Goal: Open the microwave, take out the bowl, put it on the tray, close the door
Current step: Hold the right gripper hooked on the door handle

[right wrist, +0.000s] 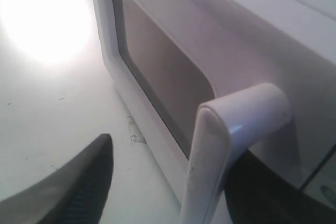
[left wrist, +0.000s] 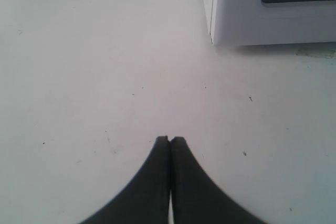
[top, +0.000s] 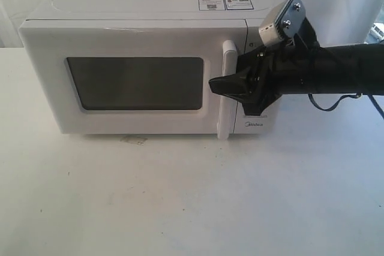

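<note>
Left gripper sat pinched shut, empty, over the table, out of the way. Right gripper, centre right, jaws wide, straddled the handle unclamped, likely set to pull. Door closed on microwave; bowl unseen behind dark window.

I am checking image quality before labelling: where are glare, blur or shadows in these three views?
Right wrist view: blown-out glare on the table; the near handle is soft. Left wrist view: even light, a faint shadow under the microwave. Exterior view: slightly soft, whites washed out, the window dark.
</note>
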